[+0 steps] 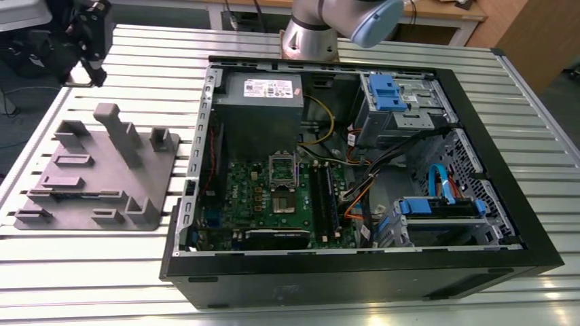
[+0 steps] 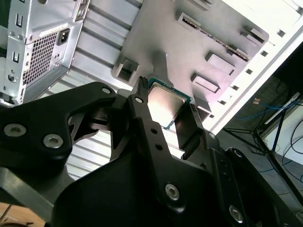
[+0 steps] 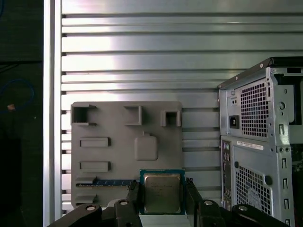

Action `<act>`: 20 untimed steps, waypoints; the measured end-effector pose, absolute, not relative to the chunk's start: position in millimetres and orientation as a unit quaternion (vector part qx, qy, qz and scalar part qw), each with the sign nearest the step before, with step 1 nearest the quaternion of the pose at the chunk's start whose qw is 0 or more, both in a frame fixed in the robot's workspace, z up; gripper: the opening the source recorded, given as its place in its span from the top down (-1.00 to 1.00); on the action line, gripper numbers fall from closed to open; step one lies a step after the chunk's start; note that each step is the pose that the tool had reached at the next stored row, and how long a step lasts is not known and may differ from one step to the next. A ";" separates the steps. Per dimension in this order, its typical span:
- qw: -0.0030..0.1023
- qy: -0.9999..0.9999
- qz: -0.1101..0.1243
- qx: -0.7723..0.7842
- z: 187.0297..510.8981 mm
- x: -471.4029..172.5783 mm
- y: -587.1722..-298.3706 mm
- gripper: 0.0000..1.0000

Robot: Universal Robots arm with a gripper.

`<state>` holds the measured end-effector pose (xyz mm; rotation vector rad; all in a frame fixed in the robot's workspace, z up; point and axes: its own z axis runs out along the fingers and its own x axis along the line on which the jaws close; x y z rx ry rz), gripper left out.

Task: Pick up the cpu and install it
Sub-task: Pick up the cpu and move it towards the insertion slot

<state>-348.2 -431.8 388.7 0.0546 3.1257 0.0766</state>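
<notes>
Slatted metal desk (image 3: pixel 142 47) carries a grey fixture (image 3: pixel 118 142), and above that fixture the pincer (image 3: pixel 162 189) is clamped on the cpu (image 3: pixel 162 195).

Ribbed metal table (image 1: pixel 91 272), brightly lit with glare; a wooden desk (image 1: pixel 444 9) beyond it, dark floor (image 3: pixel 21 142) beside the table
</notes>
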 end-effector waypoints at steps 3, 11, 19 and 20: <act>0.007 1.000 0.024 0.017 388.6 -341.2 -431.9 0.06; 0.007 1.000 0.024 0.017 388.4 -322.0 -431.8 0.06; 0.007 1.000 0.024 0.017 388.1 -303.1 -431.9 0.06; 0.007 1.000 0.024 0.017 388.1 -300.8 -431.8 0.06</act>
